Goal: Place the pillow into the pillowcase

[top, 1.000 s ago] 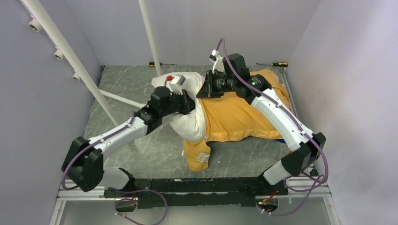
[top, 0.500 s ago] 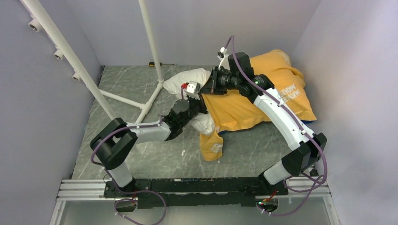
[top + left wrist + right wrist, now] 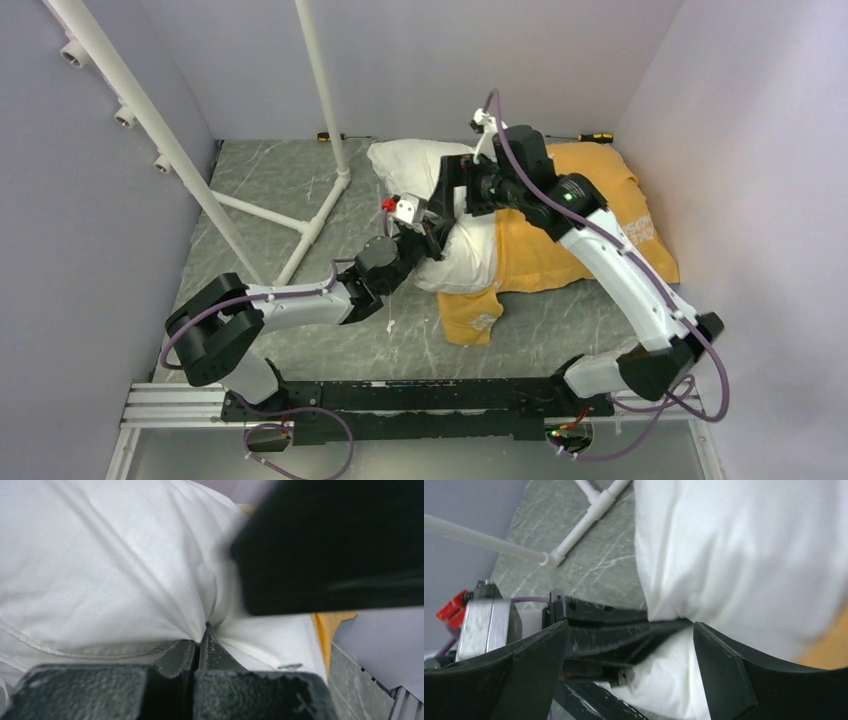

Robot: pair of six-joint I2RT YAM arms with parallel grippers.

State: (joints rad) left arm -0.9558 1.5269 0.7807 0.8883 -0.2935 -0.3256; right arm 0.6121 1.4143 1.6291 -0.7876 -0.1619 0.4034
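Pale lavender walls, grey marbled tabletop, white pipe frame, screwdriver at back edge.

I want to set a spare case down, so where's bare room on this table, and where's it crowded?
Bare table shows along the front, between the pillowcase's near edge and the base rail, and at back left, behind the white pipe frame. The middle is crowded: the left gripper pinches the pillow, the right gripper open beside it.

pillow left of pillowcase (touching), on table
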